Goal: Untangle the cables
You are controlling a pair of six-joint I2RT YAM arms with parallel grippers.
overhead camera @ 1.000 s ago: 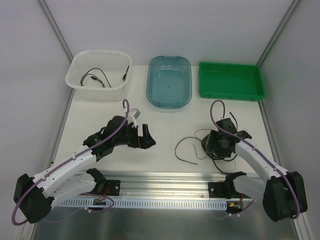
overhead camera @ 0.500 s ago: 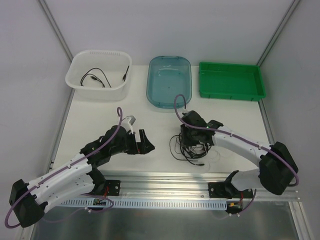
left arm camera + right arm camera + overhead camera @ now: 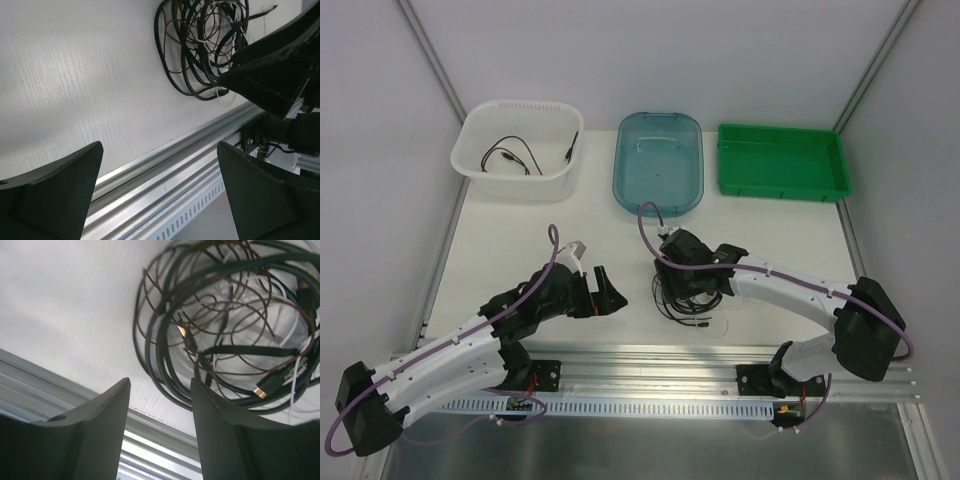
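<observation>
Bins: three: white basket (image 3: 517,104), blue tub (image 3: 659,195), green tray (image 3: 780,165).
Cable tangle (image 3: 670,300): one, centre of frame.
Black cables (image 3: 508,158) in basket: two.
Robot arms (image 3: 470,340): two.

left arm (image 3: 450,350): stretched from base diagonally inward, wrist low. left gripper (image 3: 603,293): aimed right toward centre, jaws spread wide, nothing between. right arm (image 3: 780,285): bent back at elbow, forearm reaching left toward centre. right gripper (image 3: 688,287): tilted down, jaws partly apart, gap clear, gripping nothing. grippers near, not touching.
</observation>
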